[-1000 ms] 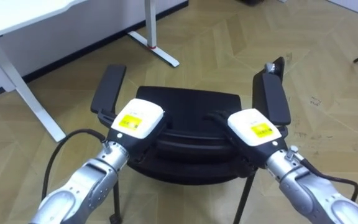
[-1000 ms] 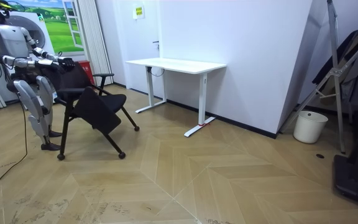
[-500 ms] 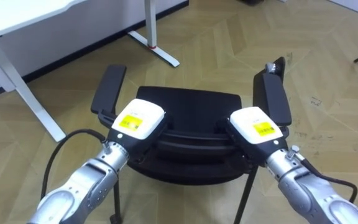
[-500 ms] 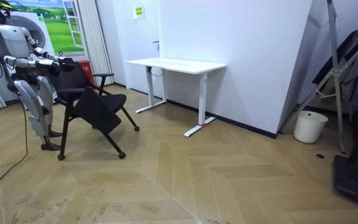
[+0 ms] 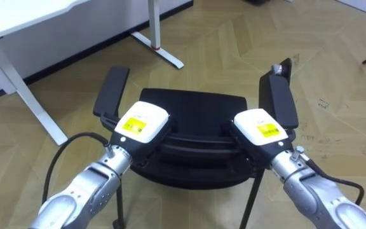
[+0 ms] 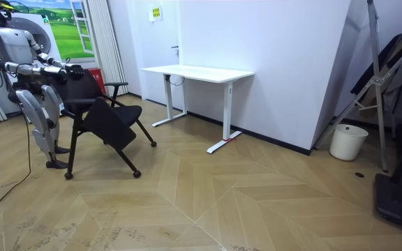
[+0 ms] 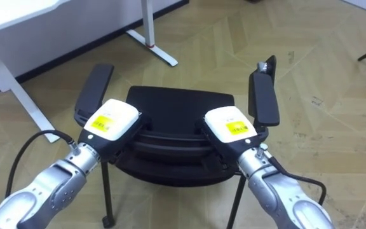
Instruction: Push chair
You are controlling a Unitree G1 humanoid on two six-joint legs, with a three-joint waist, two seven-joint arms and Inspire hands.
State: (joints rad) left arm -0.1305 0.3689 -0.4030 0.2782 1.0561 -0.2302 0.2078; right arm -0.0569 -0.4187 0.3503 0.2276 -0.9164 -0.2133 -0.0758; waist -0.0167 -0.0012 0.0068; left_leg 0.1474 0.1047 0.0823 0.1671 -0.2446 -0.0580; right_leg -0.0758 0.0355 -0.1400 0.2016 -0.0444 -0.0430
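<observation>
1. While the robot stands upright just behind the black chair point(image 5: 196, 103), at the room view's left edge, both its arms reach forward to the top of the backrest.
2. Its left hand point(image 5: 142, 122) lies on the backrest's top edge, at about 8 o'clock from the middle of the seat. The fingers are hidden over that edge, so I cannot tell whether they grip or lie flat.
3. Its right hand point(image 5: 259, 130) rests on the same edge at about 4 o'clock. Its fingers are hidden too, and I cannot tell their state.
4. The chair stands on the wooden floor point(image 5: 234, 44), with one armrest point(image 5: 111, 90) at 9 o'clock of the seat and the other armrest point(image 5: 278, 98) at 3 o'clock.
5. A white desk point(image 5: 18, 25) stands at 10 o'clock from the chair, apart from it.
6. In the room view a white bucket point(image 6: 347, 141) sits at 3 o'clock, well apart from the chair.
</observation>
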